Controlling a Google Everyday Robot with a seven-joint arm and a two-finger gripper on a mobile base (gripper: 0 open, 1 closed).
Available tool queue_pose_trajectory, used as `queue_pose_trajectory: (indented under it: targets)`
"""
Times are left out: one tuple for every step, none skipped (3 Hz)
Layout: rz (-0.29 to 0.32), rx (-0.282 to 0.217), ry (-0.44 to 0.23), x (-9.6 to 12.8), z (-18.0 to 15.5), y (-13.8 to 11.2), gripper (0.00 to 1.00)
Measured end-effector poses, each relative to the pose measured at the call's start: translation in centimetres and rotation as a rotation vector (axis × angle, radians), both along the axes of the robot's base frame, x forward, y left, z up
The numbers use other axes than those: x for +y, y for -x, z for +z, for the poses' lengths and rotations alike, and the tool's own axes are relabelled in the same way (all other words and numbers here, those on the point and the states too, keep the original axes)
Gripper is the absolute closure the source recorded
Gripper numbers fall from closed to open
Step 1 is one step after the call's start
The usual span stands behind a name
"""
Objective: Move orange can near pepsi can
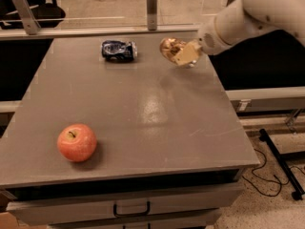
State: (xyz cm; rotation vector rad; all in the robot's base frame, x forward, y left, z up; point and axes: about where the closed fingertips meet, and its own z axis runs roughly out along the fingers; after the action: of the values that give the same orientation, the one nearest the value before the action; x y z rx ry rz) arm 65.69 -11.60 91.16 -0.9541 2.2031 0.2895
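Tan end effector (184, 55) back R, orange can (168, 46) gold-brown, pepsi can (119, 50) dk blue.

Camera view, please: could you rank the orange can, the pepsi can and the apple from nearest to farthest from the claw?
The claw is over the far right of the table.
1. orange can, gripped in the claw itself.
2. pepsi can, lying on its side further left, along the far edge.
3. apple, at the near left corner.
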Motion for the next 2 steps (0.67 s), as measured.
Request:
queue_pose_trajectory:
  targets:
    - [0.0, -0.029, -0.015, 3.8, -0.9, -3.4, 1.0]
    - [-0.016, -0.038, -0.049, 5.6, -1.9, -6.1, 1.0]
